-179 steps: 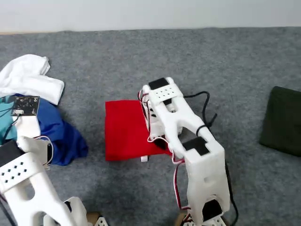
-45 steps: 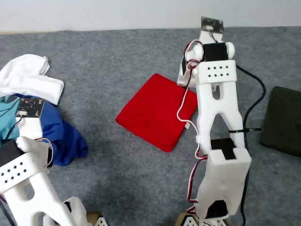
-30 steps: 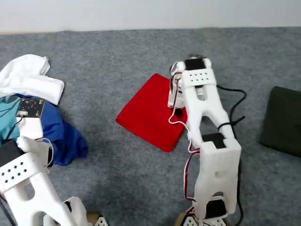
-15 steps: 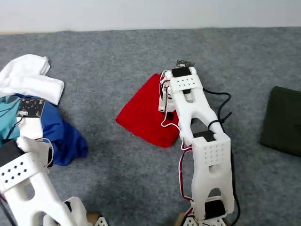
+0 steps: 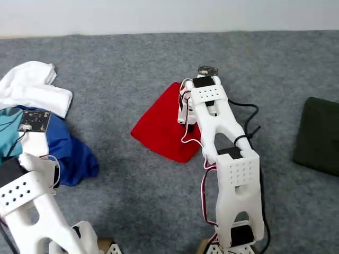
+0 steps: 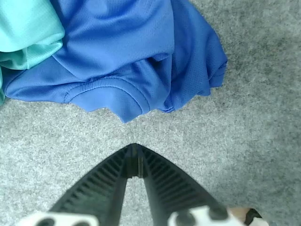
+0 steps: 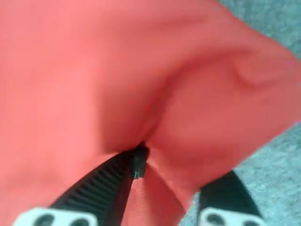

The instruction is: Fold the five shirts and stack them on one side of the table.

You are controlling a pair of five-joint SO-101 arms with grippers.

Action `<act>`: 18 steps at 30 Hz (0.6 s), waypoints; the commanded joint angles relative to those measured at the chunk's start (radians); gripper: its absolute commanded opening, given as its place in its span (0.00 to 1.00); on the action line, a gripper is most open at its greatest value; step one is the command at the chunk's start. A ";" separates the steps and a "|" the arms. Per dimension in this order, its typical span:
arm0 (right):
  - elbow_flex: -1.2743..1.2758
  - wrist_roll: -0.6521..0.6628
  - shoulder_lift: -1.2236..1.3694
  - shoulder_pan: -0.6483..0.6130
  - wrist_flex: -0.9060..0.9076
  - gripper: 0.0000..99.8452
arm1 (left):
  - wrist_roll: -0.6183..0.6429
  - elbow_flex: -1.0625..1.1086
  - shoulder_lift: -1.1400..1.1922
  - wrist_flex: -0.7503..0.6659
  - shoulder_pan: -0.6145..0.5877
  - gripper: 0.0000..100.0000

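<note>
Grey, carpet-like cloth covers the bench (image 5: 132,58), with a pale wall along its far edge. Near the middle lies the red shirt (image 5: 159,129), folded into a flat pad turned cornerwise. Its right side is bunched up and hidden under the right arm. The right pincer (image 7: 160,179) is closing on that red shirt, with a fold of the cloth between its jaws and more cloth draped over them.

At the left edge three loose shirts are heaped together: a white shirt (image 5: 32,87) farthest back, a teal shirt (image 5: 6,132) touching it, and a blue shirt (image 5: 74,151) spilling toward the middle. The left arm stands in front of the teal and blue ones. The left pincer (image 6: 136,160) is clenched on nothing, its tips over bare bench just beside the blue shirt's hem. A dark folded shirt (image 5: 318,135) lies at the right edge, well apart from the rest.
</note>
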 commanded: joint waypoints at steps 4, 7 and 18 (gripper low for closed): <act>-0.008 -0.003 0.007 0.007 -0.028 0.01 | -0.006 -0.021 -0.023 -0.005 0.003 0.00; -0.014 0.002 -0.012 0.018 -0.021 0.01 | -0.006 -0.004 -0.023 -0.005 0.003 0.00; -0.069 0.236 -0.189 0.094 0.071 0.01 | -0.002 -0.005 -0.023 -0.006 0.003 0.00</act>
